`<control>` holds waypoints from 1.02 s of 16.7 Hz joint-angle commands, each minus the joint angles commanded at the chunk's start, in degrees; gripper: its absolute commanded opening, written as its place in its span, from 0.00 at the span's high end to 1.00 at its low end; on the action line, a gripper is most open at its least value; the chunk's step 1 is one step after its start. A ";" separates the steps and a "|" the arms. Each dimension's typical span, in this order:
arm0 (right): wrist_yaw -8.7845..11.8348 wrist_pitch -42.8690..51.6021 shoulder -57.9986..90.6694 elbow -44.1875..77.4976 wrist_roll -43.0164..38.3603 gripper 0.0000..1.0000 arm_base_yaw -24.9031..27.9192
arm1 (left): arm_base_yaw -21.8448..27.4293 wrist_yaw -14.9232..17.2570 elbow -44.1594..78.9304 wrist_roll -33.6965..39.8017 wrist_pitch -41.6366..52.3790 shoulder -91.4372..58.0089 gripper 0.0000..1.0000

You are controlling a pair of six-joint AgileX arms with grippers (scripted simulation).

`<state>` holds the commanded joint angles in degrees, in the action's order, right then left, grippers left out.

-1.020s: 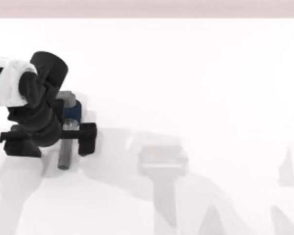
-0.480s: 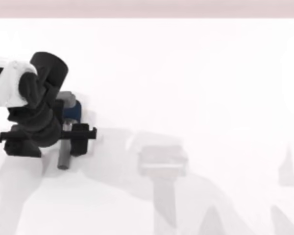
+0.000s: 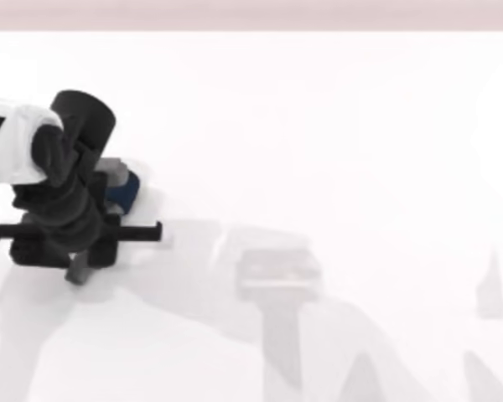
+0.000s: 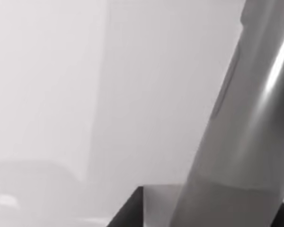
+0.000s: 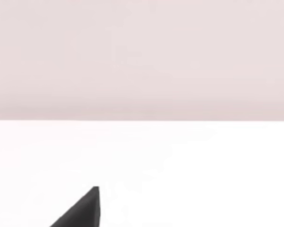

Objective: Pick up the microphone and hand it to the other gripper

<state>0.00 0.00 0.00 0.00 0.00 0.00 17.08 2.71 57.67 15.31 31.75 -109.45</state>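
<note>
Microphone (image 3: 121,189) count is one: a single small stick at the left of the top view, mostly covered by the left arm, with its navy-blue head showing just right of the arm's black body and the grey end of its handle poking out below at the lower left. In the left wrist view its grey handle (image 4: 241,142) fills the right side of the frame, tilted, with a bright streak along it. One left gripper (image 3: 88,243) sits over it at the left edge of the top view, its fingers drawn in against the handle and clamped on the microphone (the contact itself is hidden under the black body). One white table (image 3: 335,151) fills the rest of the view. Of the right gripper only one dark pointed fingertip (image 5: 83,210) shows, low in the right wrist view, so whether its fingers are apart or together cannot be told. No brand, label or writing can be read anywhere.
</note>
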 joint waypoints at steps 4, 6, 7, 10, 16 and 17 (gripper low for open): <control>0.00 0.00 0.00 0.00 0.00 0.00 0.00 | 0.00 0.00 0.00 0.00 0.00 0.00 1.00; 0.00 0.00 0.00 0.00 0.00 0.00 0.00 | 0.00 0.00 0.00 0.00 0.00 0.00 1.00; 0.00 0.00 0.00 0.00 0.00 0.00 0.00 | 0.00 0.00 0.00 0.00 0.00 0.00 1.00; 0.00 0.00 0.00 0.00 0.00 0.00 0.00 | -0.59 -3.96 0.46 -2.92 2.03 3.32 1.00; 0.00 0.00 0.00 0.00 0.00 0.00 0.00 | -1.20 3.27 -2.44 -5.51 -13.68 6.50 1.00; 0.00 0.00 0.00 0.00 0.00 0.00 0.00 | -1.41 5.11 -3.42 -6.18 -17.73 7.48 1.00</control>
<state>0.00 0.00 0.00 0.00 0.00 0.00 15.67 7.82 54.26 9.14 14.02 -101.97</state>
